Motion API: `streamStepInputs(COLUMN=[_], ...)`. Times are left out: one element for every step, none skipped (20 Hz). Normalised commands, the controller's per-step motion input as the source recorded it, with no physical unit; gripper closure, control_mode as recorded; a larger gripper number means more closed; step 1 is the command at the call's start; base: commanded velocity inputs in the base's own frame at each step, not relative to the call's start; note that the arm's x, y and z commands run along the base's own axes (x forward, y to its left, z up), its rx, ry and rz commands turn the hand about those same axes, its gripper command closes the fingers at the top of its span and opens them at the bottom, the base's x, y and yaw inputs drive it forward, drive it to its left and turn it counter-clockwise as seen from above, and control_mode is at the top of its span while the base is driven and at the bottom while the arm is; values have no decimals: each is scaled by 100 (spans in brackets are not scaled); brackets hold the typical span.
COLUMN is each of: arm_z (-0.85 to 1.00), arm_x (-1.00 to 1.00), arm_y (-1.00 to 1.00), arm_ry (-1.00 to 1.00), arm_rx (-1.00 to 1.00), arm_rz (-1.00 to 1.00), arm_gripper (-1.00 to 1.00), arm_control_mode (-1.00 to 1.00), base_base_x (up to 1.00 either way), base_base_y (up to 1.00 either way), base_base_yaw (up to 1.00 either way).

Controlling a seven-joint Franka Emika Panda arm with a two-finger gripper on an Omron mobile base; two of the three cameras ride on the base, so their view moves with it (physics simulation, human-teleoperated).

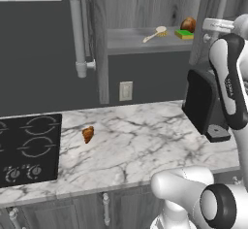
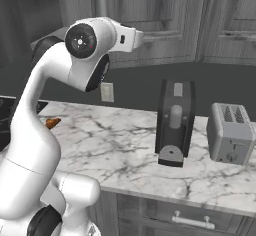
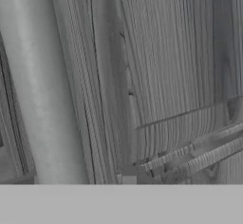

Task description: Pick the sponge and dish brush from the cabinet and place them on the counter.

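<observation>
Gripper state cannot be told from these pictures — the fingertips are not showing clearly, and the hand view is looking at close range along a silver bar handle running from 12 o'clock down to 6 o'clock, with grey wood-grain door panel lying to its 3 o'clock side.

In the left base view the cabinet is standing open at the 12 o'clock part of the scene, its grey shelf showing. On that shelf the dish brush is lying flat, its pale handle pointing toward 8 o'clock and its round head toward 2 o'clock. The sponge is sitting at 3 o'clock from the brush, near it but apart, green top up. A brown rounded lump is resting just behind the sponge, at its 12 o'clock.

Below, the counter is spreading across the middle, white marble with grey veins. A black cooktop is occupying its 9 o'clock end, and a small orange-brown pastry is lying just to the cooktop's 3 o'clock. A black coffee machine is standing on the counter, with a silver toaster at its 3 o'clock in the right base view — the two are near each other, not touching. A wall outlet is showing on the dark backsplash.
</observation>
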Motion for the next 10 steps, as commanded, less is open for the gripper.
streamStepInputs(arm_z=[36, 34, 32, 27, 23, 17, 12, 6, 6, 5], arm_x=[-56, -55, -52, -51, -48, -45, -41, -39, -41, -41], arm_y=[-71, -72, -73, -74, -77, -77, -80, -82, -88, -89], arm_ry=[7, 6, 5, 2, 0, 0, 0, 0, 0, 0], arm_rx=[6, 6, 5, 5, 6, 7, 9, 9, 10, 10], arm_rz=[-2, -2, -2, -1, 0, 0, 0, 0, 0, 0], arm_gripper=[100, 100, 100, 100, 100, 100, 100, 100, 100, 100], arm_control_mode=[-100, -100, -100, -100, -100, -100, -100, -100, -100, -100], base_base_x=[0, 0, 0, 0, 0, 0, 0, 0, 0, 0], base_base_y=[0, 0, 0, 0, 0, 0, 0, 0, 0, 0], base_base_yaw=[0, 0, 0, 0, 0, 0, 0, 0, 0, 0])
